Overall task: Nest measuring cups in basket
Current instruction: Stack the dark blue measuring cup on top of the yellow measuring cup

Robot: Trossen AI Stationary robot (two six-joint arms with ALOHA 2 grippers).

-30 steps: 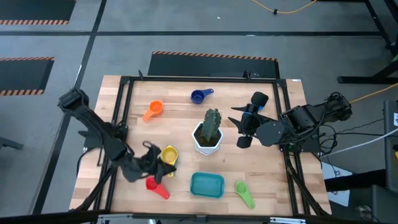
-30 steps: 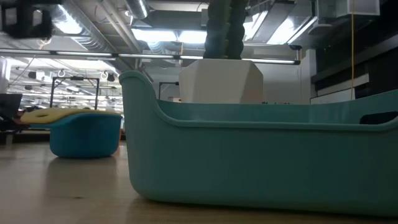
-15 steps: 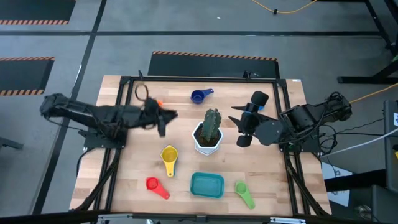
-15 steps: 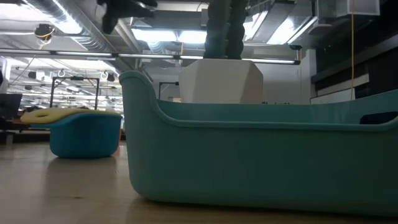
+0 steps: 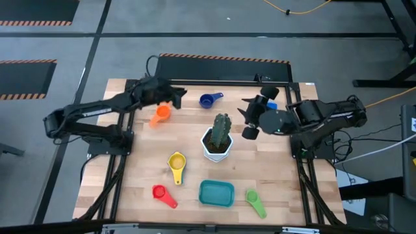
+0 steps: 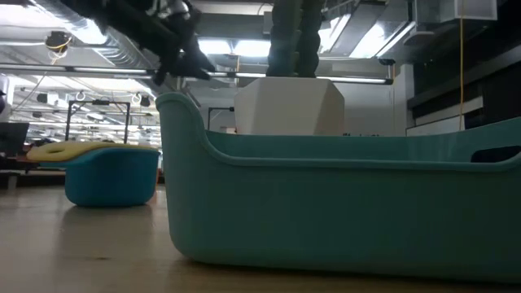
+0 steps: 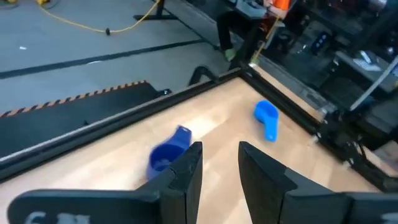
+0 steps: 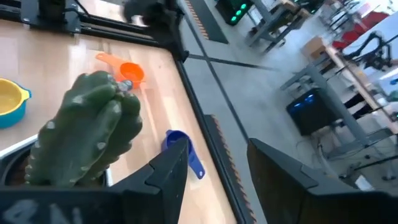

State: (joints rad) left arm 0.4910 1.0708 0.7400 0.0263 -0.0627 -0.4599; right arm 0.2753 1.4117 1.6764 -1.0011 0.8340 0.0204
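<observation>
We see the teal basket (image 5: 216,193) at the lower centre of the tabletop (image 5: 286,175), holding no cup. A red cup (image 5: 163,195) and yellow cup (image 5: 177,164) lie to its left, a green cup (image 5: 255,202) to its right. The orange cup (image 5: 159,115) and dark blue cup (image 5: 209,99) sit in the upper part, beyond the cactus pot (image 5: 218,139). The left gripper (image 5: 179,95) hangs between those two cups, jaws parted around nothing. The right gripper (image 5: 248,116) waits right of the cactus, jaws released.
</observation>
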